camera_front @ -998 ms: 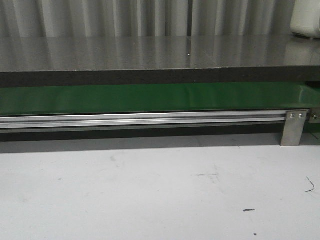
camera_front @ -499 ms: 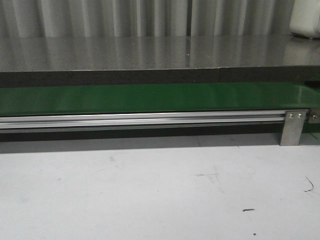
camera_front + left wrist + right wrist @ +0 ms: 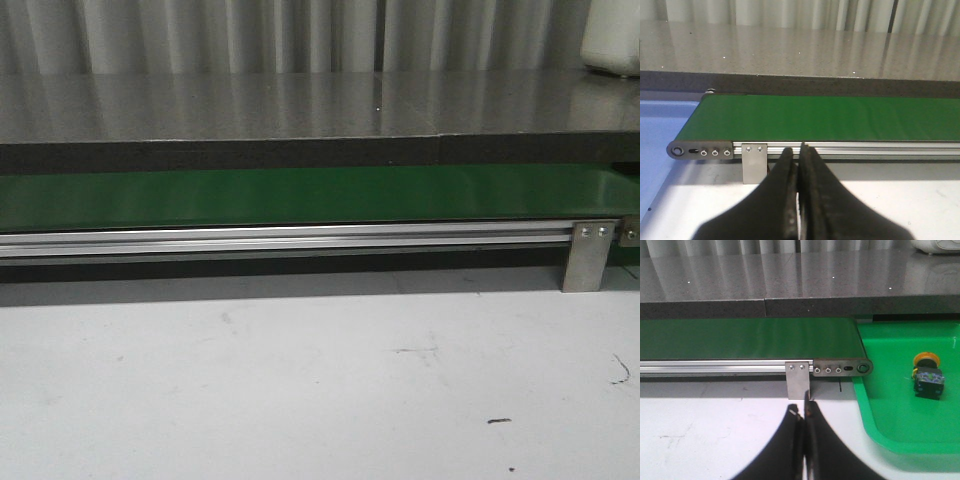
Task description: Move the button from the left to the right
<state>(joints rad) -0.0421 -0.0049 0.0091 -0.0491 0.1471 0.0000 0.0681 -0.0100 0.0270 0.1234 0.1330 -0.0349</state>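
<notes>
The button [image 3: 927,375], with an orange-yellow cap on a black body, lies on its side in a green tray [image 3: 875,415] in the right wrist view only. It rests beyond the right end of the green belt [image 3: 745,337]. My right gripper [image 3: 803,407] is shut and empty over the white table, short of the belt's rail and left of the tray. My left gripper [image 3: 799,150] is shut and empty, just short of the rail near the belt's left end [image 3: 790,117]. Neither gripper shows in the front view, where the belt [image 3: 300,195] is bare.
A blue tray [image 3: 660,130] lies past the belt's left end. Metal brackets [image 3: 754,162] [image 3: 797,380] [image 3: 588,255] hold the aluminium rail above the white table [image 3: 300,380]. A dark stone counter [image 3: 300,105] runs behind the belt, with a white object [image 3: 612,40] at its far right.
</notes>
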